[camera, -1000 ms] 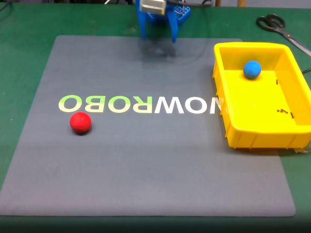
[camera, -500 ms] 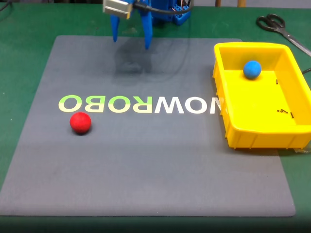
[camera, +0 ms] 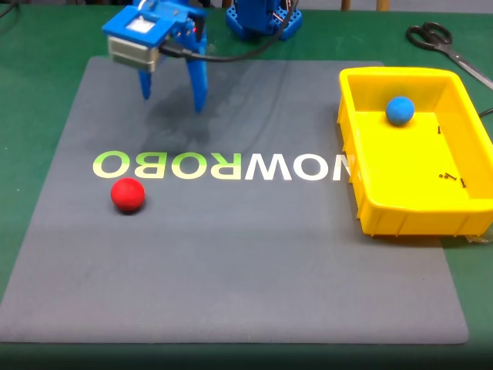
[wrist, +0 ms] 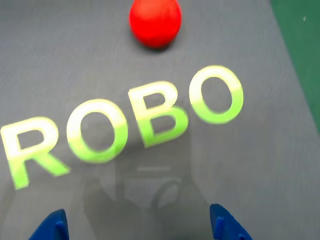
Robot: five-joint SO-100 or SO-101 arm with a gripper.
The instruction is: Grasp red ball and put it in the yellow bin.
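The red ball (camera: 128,194) lies on the grey mat (camera: 231,254) just below the green "ROBO" lettering; in the wrist view the red ball (wrist: 155,21) sits at the top, beyond the letters. My blue gripper (camera: 172,102) hangs open above the mat's far left part, well behind the ball, with nothing between its fingers. Its two blue fingertips (wrist: 55,226) show at the bottom corners of the wrist view. The yellow bin (camera: 370,204) stands at the mat's right edge.
A blue ball (camera: 400,110) rests inside the yellow bin near its far wall, with a few small dark bits on the bin floor. Black scissors (camera: 447,45) lie on the green table at the far right. The arm's blue base (camera: 262,19) stands behind the mat.
The gripper has swung left and come forward over the mat, nearer the red ball. Ball, bin and blue ball have not moved.
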